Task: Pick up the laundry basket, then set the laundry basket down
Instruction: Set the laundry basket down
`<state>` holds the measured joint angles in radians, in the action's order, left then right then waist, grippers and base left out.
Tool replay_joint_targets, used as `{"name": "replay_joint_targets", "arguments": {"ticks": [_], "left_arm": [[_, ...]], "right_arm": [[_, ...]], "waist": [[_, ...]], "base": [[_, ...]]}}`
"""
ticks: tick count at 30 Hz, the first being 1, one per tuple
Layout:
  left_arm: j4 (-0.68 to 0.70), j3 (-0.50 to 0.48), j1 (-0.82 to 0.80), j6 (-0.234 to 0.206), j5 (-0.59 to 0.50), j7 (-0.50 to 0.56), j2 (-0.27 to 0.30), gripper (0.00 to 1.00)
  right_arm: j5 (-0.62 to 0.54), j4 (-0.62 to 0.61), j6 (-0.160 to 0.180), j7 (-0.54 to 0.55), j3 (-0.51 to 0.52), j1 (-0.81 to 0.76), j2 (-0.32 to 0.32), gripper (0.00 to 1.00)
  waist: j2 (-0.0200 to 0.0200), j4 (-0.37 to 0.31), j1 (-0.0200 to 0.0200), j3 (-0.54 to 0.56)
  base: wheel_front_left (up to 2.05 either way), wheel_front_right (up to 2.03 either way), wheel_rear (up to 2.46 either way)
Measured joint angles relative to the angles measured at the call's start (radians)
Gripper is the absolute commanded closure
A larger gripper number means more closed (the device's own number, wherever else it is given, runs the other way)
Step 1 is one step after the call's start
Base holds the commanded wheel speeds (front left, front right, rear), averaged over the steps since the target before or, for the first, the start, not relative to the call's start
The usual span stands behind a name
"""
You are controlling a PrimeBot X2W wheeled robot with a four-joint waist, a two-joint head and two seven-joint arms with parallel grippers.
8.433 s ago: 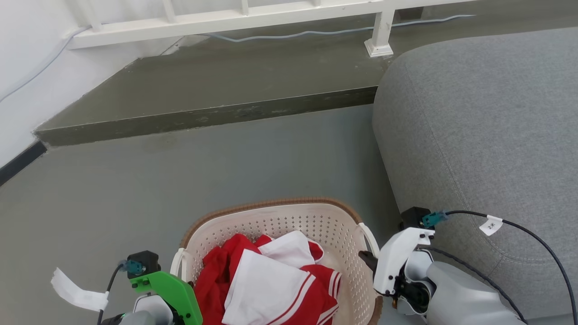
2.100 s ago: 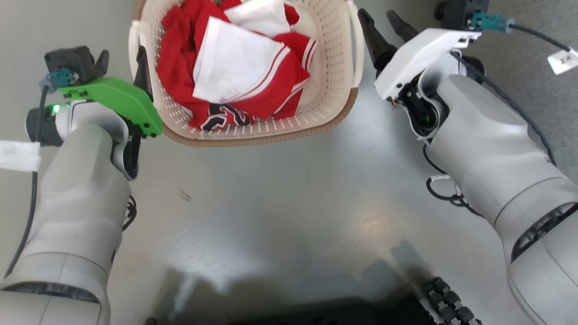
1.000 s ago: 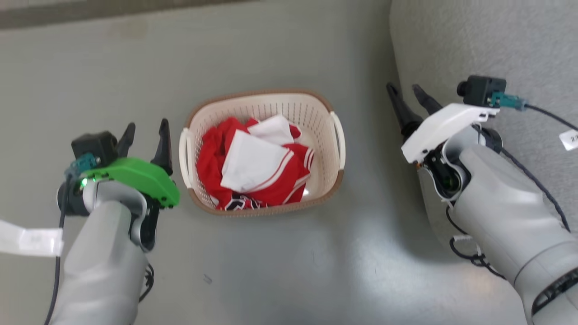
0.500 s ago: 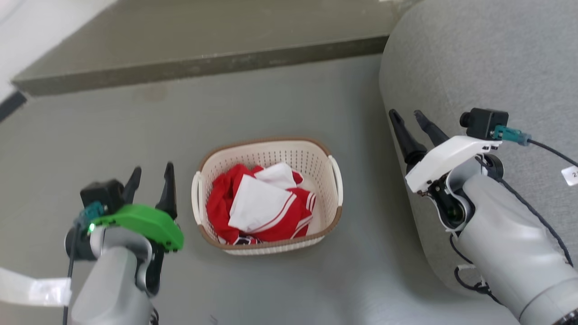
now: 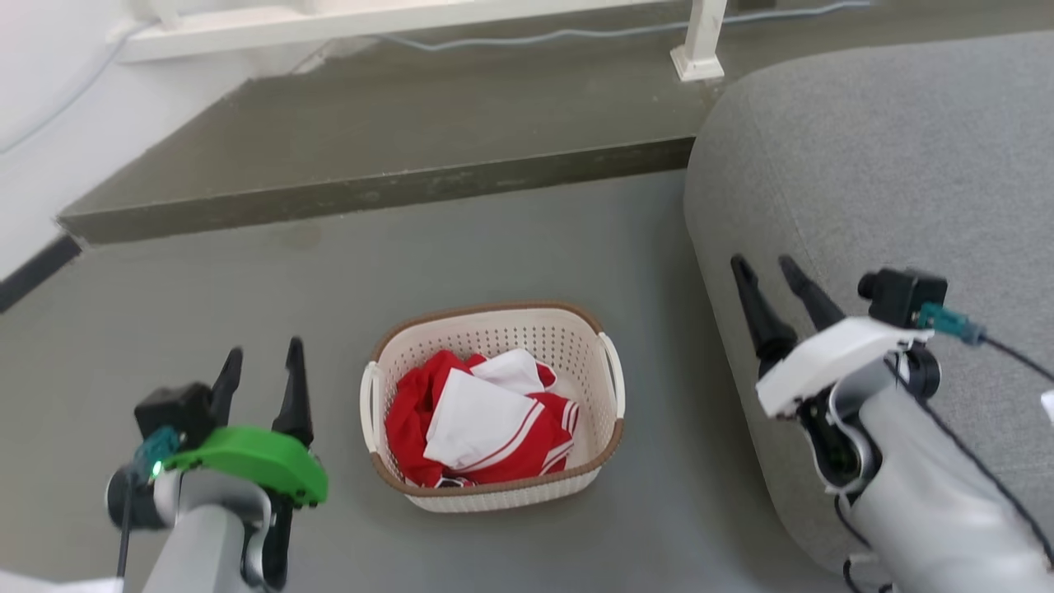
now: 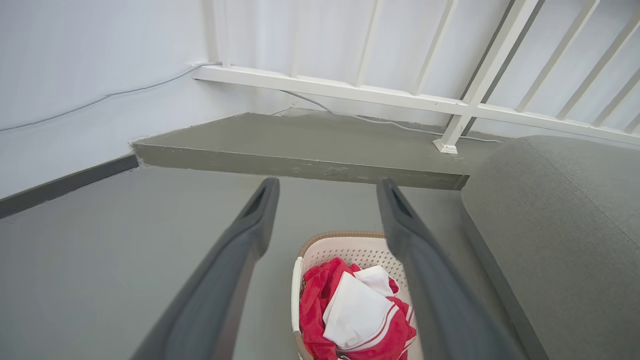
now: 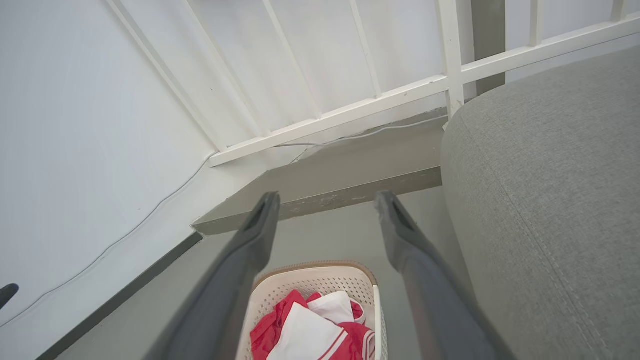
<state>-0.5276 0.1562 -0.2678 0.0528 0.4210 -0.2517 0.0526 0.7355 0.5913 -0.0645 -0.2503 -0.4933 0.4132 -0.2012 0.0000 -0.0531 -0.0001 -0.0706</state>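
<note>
**Basket down, both claws off**

The basket (image 5: 502, 342) stands upright on the grey floor (image 5: 247, 305) at the lower centre of the head view. Red and white clothes (image 5: 482, 420) lie heaped inside it. Its right side is near the foot of the grey sofa (image 5: 889, 165), with a strip of floor between them.

About two seconds ago both claws stood right at the white side handles. A second ago they were already clear of them, and each has drawn further away since. Over the same time the whole head picture has tilted upward, bringing the raised step (image 5: 370, 140) and the white railing (image 5: 412, 15) in at the top. Much of the basket's apparent drift down the frame is therefore the camera's.

The left claw (image 5: 263, 362), at the lower left, is spread and empty, well apart from the left handle (image 5: 366, 408). The right claw (image 5: 762, 268), at the right over the sofa's edge, is also spread and empty, well apart from the right handle (image 5: 615, 371). Each wrist view looks between parted fingers at the basket low in the frame, with nothing held between them.

The basket sits level and neither claw touches it, so both the lift and the set-down look finished. Only the arms' retreat seems to be left. Nothing looks tipped or spilled.
</note>
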Motion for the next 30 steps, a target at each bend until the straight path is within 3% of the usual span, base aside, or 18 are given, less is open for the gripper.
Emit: {"name": "replay_joint_targets", "arguments": {"ticks": [15, 30], "left_arm": [[0.138, -0.06, 0.16, -0.036, -0.037, 0.0, -0.006, 0.0], [0.221, -0.068, 0.219, -0.037, -0.068, 0.0, -0.008, 0.0]], "right_arm": [[-0.133, -0.178, 0.023, 0.0, 0.071, -0.206, 0.036, 0.0], [-0.218, -0.268, 0.024, 0.0, 0.124, -0.307, 0.056, 0.0]], "waist": [[0.0, 0.009, 0.0, 0.052], [0.0, 0.009, 0.0, 0.055]], "base": [[0.0, 0.0, 0.0], [0.0, 0.0, 0.0]]}}
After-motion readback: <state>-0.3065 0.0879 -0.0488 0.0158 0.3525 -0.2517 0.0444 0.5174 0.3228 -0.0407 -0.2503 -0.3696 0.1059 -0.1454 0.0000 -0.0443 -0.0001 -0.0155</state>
